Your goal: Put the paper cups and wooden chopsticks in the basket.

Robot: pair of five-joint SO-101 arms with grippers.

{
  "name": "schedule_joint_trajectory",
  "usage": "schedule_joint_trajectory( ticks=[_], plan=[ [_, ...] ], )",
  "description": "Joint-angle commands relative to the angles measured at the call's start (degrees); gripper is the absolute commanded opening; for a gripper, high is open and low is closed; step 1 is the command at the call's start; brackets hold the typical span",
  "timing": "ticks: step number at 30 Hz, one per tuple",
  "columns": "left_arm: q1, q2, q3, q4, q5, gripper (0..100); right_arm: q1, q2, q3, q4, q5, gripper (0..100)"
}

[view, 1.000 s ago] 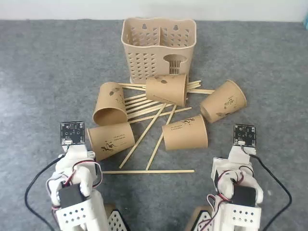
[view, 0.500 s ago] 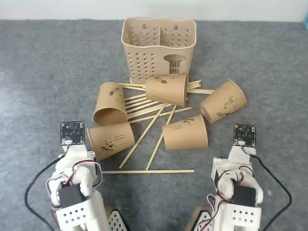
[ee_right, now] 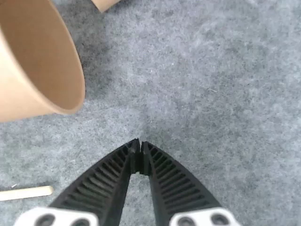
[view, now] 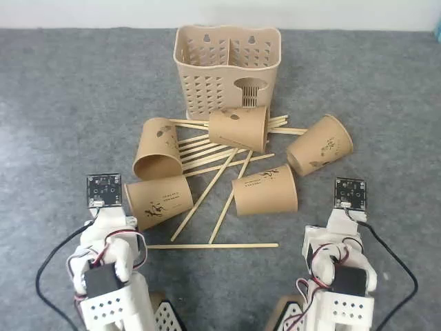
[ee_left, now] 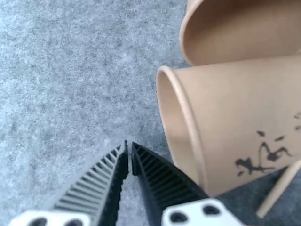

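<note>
Several brown paper cups lie on their sides on the grey mat: one at the left [view: 157, 147], one near the left arm [view: 159, 200], one in the middle [view: 238, 128], one lower middle [view: 265, 190] and one at the right [view: 320, 145]. Wooden chopsticks [view: 210, 193] are scattered among and under them, one lying crosswise [view: 212, 245] between the arms. The beige basket [view: 228, 71] stands upright behind them. My left gripper [ee_left: 129, 151] is shut, empty, just beside the rim of the near-left cup [ee_left: 225, 136]. My right gripper [ee_right: 139, 147] is shut over bare mat, with a cup [ee_right: 37, 70] near it.
Both arms sit at the front edge of the mat, the left arm [view: 107, 269] and the right arm [view: 339, 265]. Open grey mat stretches to the far left and far right of the pile.
</note>
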Motion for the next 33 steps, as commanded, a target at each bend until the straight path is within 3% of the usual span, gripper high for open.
schedule_joint_trajectory(
  ticks=[1, 5, 12, 17, 19, 22, 26, 29, 33],
  plan=[
    [3.78, -1.14, -0.40, 0.35, -0.70, 2, -0.22, -0.13, 0.88, 0.04, 0.97, 0.9],
    [7.56, -1.14, -0.48, 0.35, -0.62, 2, 0.04, -0.13, -0.18, 0.31, 1.05, 0.9],
    [7.82, -1.14, -4.35, 0.35, -0.79, 2, 6.81, -0.13, -3.78, 0.66, 2.37, 0.9],
    [7.74, -1.14, -5.32, 0.26, -1.05, 2, 6.90, -0.13, -5.19, -1.45, 19.43, 0.9],
    [7.47, -1.14, -6.81, 0.35, -3.34, 2, 6.81, -0.13, -6.24, -2.07, 22.77, 0.9],
    [5.45, -1.05, -10.68, 0.09, -6.77, 2, 6.64, -0.13, -7.74, -2.95, 22.77, 0.9],
    [1.41, -0.70, -17.80, 0.35, -6.86, 2, 6.55, 0.31, -10.20, -3.65, 17.14, 1.2],
    [0.09, -0.18, -21.49, 0.35, -6.86, 2, 6.46, 0.48, -11.60, -5.85, 16.53, 6.4],
    [0.09, 9.58, -27.21, 0.00, -6.86, 2, 5.14, 0.66, -16.35, -5.93, 12.22, 10.0]
  ],
)
